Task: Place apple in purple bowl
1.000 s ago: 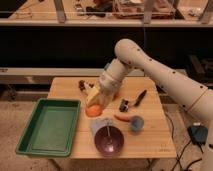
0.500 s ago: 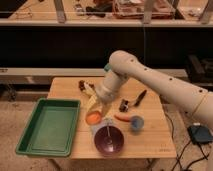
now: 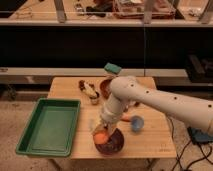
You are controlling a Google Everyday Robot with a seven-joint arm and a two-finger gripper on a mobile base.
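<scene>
Reaching in from the right edge of the frame, the white arm crosses the wooden bench, bends at its elbow over the bench's middle and drops toward the lower centre. The hand hangs at the arm's end, just above the upper left part of the purple bowl.

The apple sits right under the hand, touching it or nearly so, and overlaps the bowl's left rim. Can't tell whether the hand is clamped on the apple or has let go, nor whether the apple rests in the bowl or hangs just over it.

The bowl is near the bench's front edge, a bit left of centre.

Other items:
- Green tray – lower left, lying flat on the left end of the bench, near the bowl but apart from it.
- Small blue cup – upright, just right of the arm's lower section, up and right of the purple bowl.
- Carrot – only a short orange piece shows between the arm and the blue cup.
- Reddish-brown bowl – centre of the bench toward the back, its right side hidden behind the arm.
- Teal block – at the back edge, just above the reddish-brown bowl.
- Dark-and-white object – left of the reddish-brown bowl; too blurred to identify.

Cables run across the floor at lower right, beside the bench.
</scene>
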